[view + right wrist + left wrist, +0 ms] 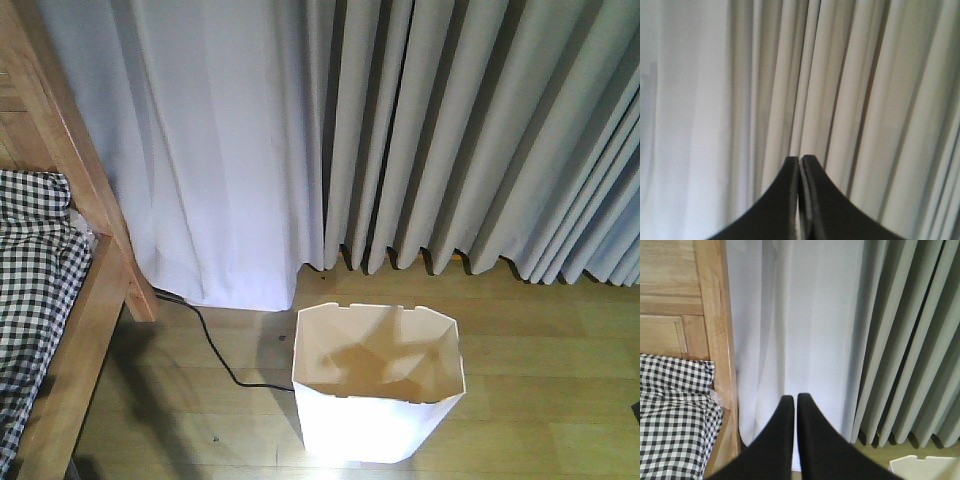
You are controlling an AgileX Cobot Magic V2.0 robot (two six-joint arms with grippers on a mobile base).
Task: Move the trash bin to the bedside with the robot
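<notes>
Trash bin (378,400) upright on floor, well right of bed (40,300)

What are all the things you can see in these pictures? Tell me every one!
trash bin: one, white with a cream inside, standing on the floor in front of the curtains, right of the bed.
bed: one, light brown wooden frame, at the left edge.
bedding: one, black-and-white checked, lying on the bed.
curtains: white sheer one on the left, grey pleated ones on the right, hanging to the floor.
cable: one, black, lying on the floor between bed and bin.
floor: light wooden boards.
left gripper: black, fingers together, holding nothing.
right gripper: black, fingers together, facing the curtains.
</notes>
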